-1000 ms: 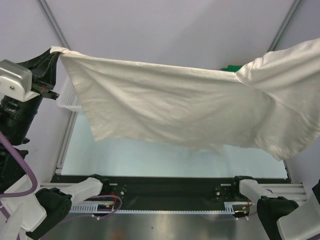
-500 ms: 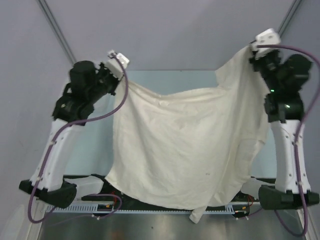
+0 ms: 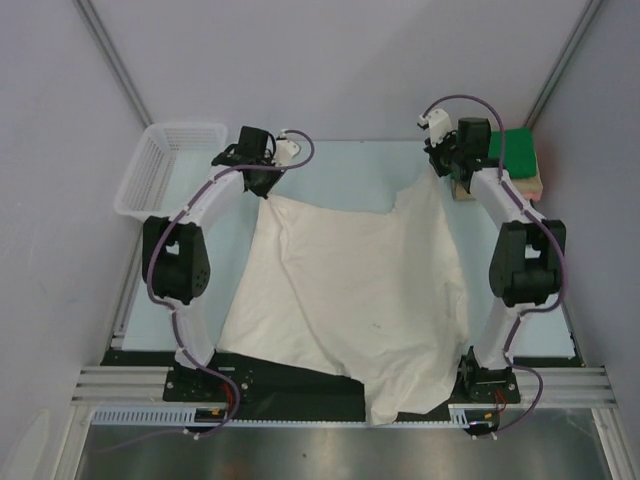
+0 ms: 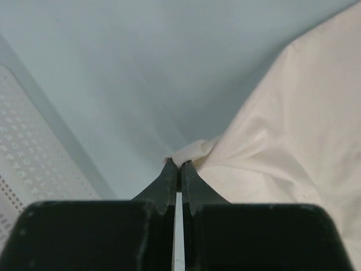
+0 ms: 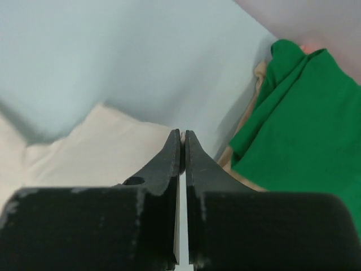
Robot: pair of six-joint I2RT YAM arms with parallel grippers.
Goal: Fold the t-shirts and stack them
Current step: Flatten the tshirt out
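The cream-white t-shirt (image 3: 350, 290) is spread low over the table, its near edge hanging past the front rail. My left gripper (image 3: 264, 190) is shut on its far left corner (image 4: 194, 150). My right gripper (image 3: 440, 172) is shut on its far right corner (image 5: 113, 147). The bright green t-shirt (image 3: 520, 152) lies folded on the peach-tan t-shirt (image 3: 500, 182) at the far right; both also show in the right wrist view, the green one (image 5: 299, 124) above the peach-tan one (image 5: 240, 147).
A white lattice basket (image 3: 165, 165) stands at the far left, its wall in the left wrist view (image 4: 28, 164). The pale table (image 3: 350, 170) shows beyond the shirt. Grey walls stand close behind and beside it.
Both arms swung the cream-white shirt forward and down from held high in the air to spread low over the table. Both grippers kept their hold on its corners.
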